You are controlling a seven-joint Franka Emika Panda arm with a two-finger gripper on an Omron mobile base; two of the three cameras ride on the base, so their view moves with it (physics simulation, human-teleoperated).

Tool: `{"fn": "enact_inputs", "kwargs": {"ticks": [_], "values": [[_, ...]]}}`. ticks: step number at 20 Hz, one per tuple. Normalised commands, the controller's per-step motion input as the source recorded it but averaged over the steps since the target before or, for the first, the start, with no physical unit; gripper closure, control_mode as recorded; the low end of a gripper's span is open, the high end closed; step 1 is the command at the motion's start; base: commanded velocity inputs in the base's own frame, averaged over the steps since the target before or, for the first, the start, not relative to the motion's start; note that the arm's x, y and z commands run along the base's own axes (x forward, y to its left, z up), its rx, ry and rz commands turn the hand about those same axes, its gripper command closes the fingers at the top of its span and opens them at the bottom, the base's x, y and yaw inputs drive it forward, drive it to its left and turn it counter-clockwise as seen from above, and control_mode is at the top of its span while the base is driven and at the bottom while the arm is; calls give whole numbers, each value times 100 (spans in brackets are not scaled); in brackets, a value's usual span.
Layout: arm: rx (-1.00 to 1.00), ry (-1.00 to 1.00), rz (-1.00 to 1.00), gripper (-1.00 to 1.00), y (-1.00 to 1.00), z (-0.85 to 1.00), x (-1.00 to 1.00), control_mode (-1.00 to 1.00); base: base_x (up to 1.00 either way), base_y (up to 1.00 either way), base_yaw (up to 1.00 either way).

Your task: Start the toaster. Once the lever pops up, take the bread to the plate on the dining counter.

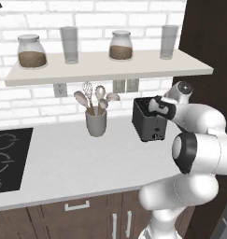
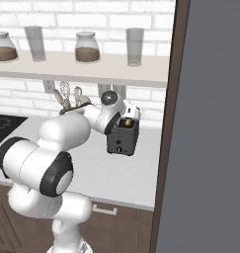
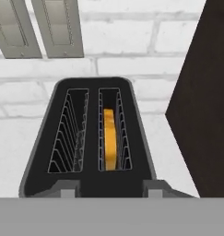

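Gripper (image 1: 156, 107) poised directly above the toaster (image 1: 149, 122), fingertips (image 3: 70, 188) spread partway and holding nothing; bread (image 3: 110, 138) sits low in the toaster's right slot; lift-out and delivery to the plate apparently remain; wall outlets (image 3: 38, 27) behind the toaster.
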Motion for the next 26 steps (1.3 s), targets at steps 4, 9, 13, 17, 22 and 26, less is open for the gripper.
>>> {"fn": "enact_inputs", "kwargs": {"ticks": [4, 9, 13, 17, 22, 26], "values": [[0, 5, 5, -100, 0, -20, 55, -100, 0, 0, 0], [0, 0, 7, -100, 3, -28, 25, -100, 0, 0, 0], [0, 0, 6, -100, 0, -28, 13, -100, 0, 0, 0], [0, 0, 8, -100, -11, -25, 19, -100, 0, 0, 0], [0, 0, 8, -100, -10, -5, 26, -100, 0, 0, 0], [0, 0, 6, -100, 0, -3, 23, -100, 0, 0, 0]]}}
